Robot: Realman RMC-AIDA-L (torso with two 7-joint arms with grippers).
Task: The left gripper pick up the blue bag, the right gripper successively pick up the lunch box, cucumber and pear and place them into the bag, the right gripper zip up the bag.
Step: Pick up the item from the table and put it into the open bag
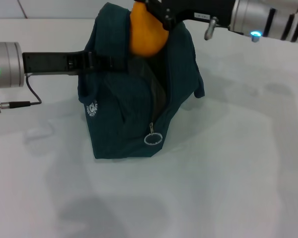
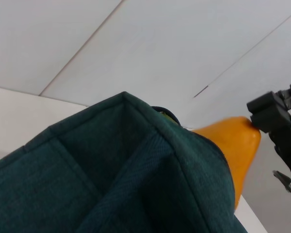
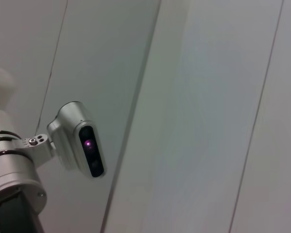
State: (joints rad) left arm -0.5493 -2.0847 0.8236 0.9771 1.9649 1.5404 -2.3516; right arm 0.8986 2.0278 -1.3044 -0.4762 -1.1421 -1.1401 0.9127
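Across the whole head view spreads a white table [image 1: 228, 188], with the blue bag [image 1: 134, 114] standing at centre frame, its ring-pull zipper [image 1: 153, 138] hanging low on the front and a small white logo [image 1: 91, 108] on its left face. From the left edge, the left gripper [image 1: 97, 60] reaches in and is clamped on the bag's upper left rim. At top centre, the right gripper [image 1: 156, 12] is closed on the top of the pear [image 1: 146, 32], which hangs at the bag's open mouth. Only the left wrist view shows the bag's corner seam [image 2: 136, 145] up close, with the pear [image 2: 235, 145] behind it. Only the right wrist view shows a wall [image 3: 199, 97] and a camera module [image 3: 80, 141] on an arm.
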